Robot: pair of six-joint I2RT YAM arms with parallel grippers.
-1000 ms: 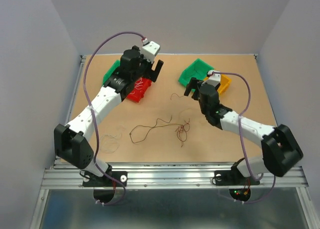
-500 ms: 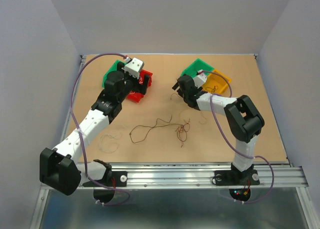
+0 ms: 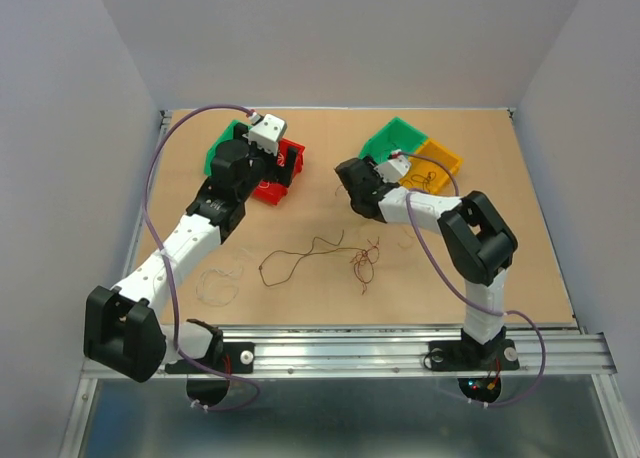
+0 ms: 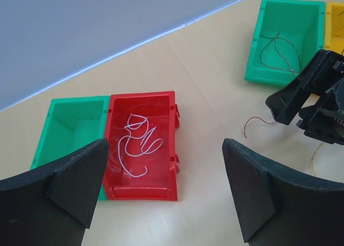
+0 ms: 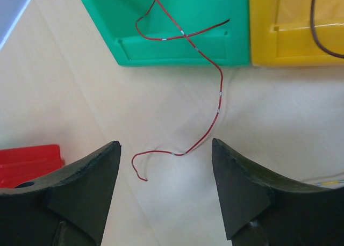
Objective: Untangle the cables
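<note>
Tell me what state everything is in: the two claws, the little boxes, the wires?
left gripper, open, empty.
right gripper, open, empty.
red bin, holds a white wire.
green bin beside it, looks empty.
far green bin, holds a red wire that trails out onto the table.
yellow bin, holds a dark wire.
clump mid-table, knotted.
long brown strand, loose, flat on the table.

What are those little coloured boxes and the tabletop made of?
The red bin and green bin look like moulded plastic: glossy, evenly coloured, with formed rims. The table looks like pale wood or wood-effect board, matt with faint grain.
</note>
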